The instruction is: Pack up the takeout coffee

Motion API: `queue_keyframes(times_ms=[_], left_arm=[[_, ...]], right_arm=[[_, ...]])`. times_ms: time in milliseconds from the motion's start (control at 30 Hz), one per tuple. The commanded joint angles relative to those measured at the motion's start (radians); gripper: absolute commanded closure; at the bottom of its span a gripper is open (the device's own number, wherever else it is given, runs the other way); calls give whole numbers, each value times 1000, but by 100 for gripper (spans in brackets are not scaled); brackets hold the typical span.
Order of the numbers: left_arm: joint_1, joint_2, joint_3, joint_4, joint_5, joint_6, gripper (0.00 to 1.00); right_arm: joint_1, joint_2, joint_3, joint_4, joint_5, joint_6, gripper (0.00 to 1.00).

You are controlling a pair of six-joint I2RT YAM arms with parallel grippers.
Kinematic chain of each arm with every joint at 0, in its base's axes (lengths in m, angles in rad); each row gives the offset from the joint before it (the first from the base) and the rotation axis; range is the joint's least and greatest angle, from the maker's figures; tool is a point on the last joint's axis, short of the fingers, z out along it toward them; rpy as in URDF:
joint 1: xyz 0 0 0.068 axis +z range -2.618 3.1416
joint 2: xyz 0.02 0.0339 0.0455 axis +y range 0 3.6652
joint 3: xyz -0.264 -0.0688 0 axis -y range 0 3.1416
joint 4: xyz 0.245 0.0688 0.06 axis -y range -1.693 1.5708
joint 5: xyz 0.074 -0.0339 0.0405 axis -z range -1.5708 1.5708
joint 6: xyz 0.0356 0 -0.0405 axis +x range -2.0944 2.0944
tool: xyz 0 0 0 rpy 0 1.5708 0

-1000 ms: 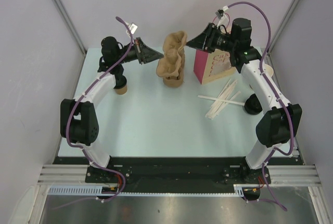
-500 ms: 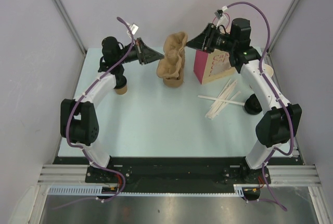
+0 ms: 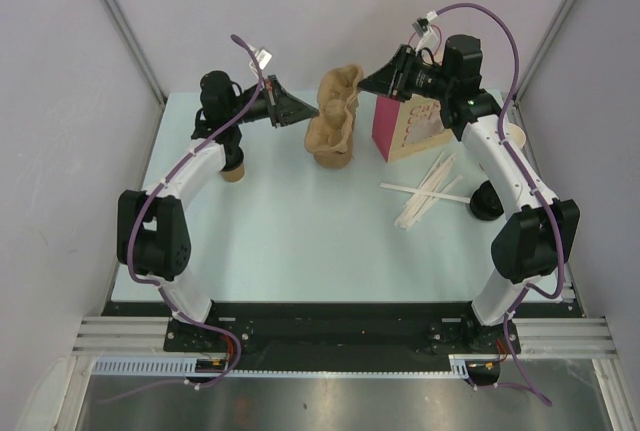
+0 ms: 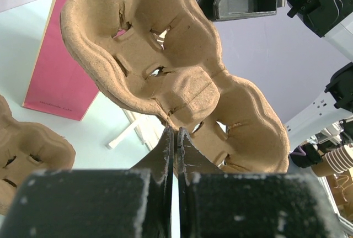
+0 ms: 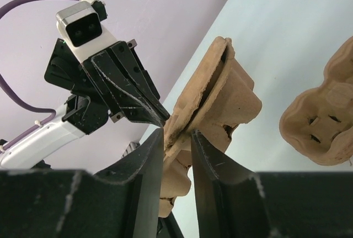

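Takeout coffee [image 3: 234, 171] beneath left arm [image 3: 198, 169]; mid-air pulp tray [image 3: 338, 87], pink bag [image 3: 385, 131] nearby.

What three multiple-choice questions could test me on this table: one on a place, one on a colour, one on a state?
1. The pale sticks lie: A in front of the paper bag; B inside it; C at the table's left edge.
2. The bag's outer side is: A blue; B pink; C green.
3. The left arm's jaws are: A wide open; B shut on the cup carrier; C shut on a stick.
Answers: A, they lie on the table just nearer than the bag; B, pink shows in the overhead and left wrist views; B, the left wrist view shows them pinching the carrier's edge.
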Motion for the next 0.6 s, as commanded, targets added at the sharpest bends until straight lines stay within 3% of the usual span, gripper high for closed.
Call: queue_keyframes(times_ms=[0,167,467,567], left_arm=[[-3,-27,4,54,21,-4,100],[19,0,-7,178,15,-136,100],[17,-1,-7,186,18,-150,100],[17,-3,-10,175,15,-140,100]], right_arm=[[2,-3,-3,42,-15,11,67],[-18,-18,-17,36,-16,11,66],[-20,-23,-20,53,-24,23,67],[-18,-21,-20,65,-35,32,62]])
